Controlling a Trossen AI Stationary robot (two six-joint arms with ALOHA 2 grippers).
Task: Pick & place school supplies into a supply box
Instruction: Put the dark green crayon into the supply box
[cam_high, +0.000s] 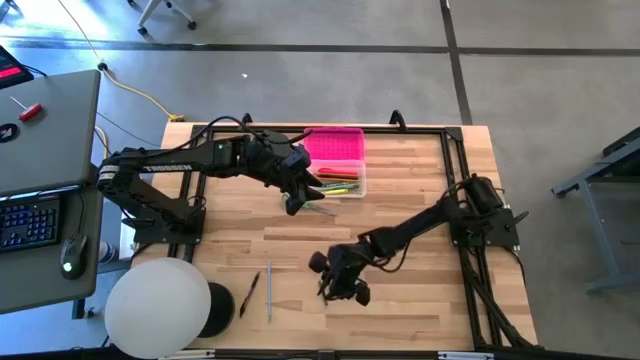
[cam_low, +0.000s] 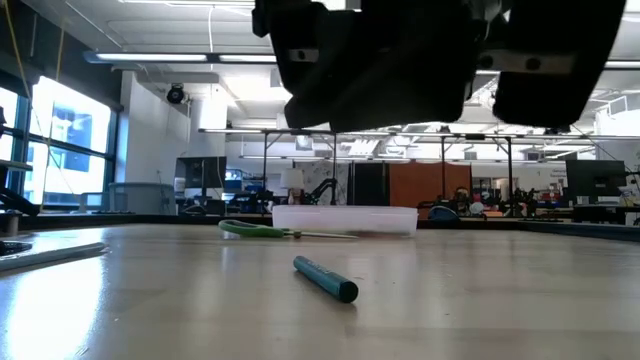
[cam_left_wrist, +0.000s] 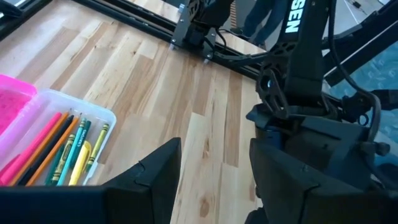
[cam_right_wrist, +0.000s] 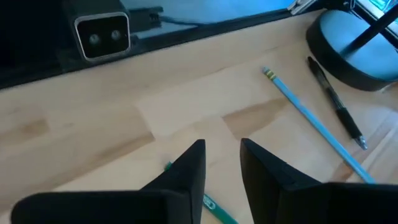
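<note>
The supply box stands at the far middle of the table, its pink lid (cam_high: 335, 145) lying open behind the clear base (cam_high: 342, 184). Several pens and pencils (cam_left_wrist: 65, 152) lie in the base. My left gripper (cam_high: 298, 200) (cam_left_wrist: 214, 180) hovers open and empty at the base's near-left corner. Green-handled scissors (cam_high: 322, 208) (cam_low: 252, 229) lie flat just in front of the box. My right gripper (cam_high: 338, 285) (cam_right_wrist: 222, 165) is open above a green pen (cam_low: 326, 278) (cam_right_wrist: 216, 210), which lies flat on the table near the near edge. The fingertips are still well above the pen without touching it.
A light blue pencil (cam_right_wrist: 311, 121) (cam_high: 268, 292) and a black pen (cam_right_wrist: 336, 102) (cam_high: 249, 294) lie to the left of my right gripper. A white dome with a dark base (cam_high: 160, 305) sits at the near-left corner. A black frame (cam_high: 455, 170) runs along the table's edges.
</note>
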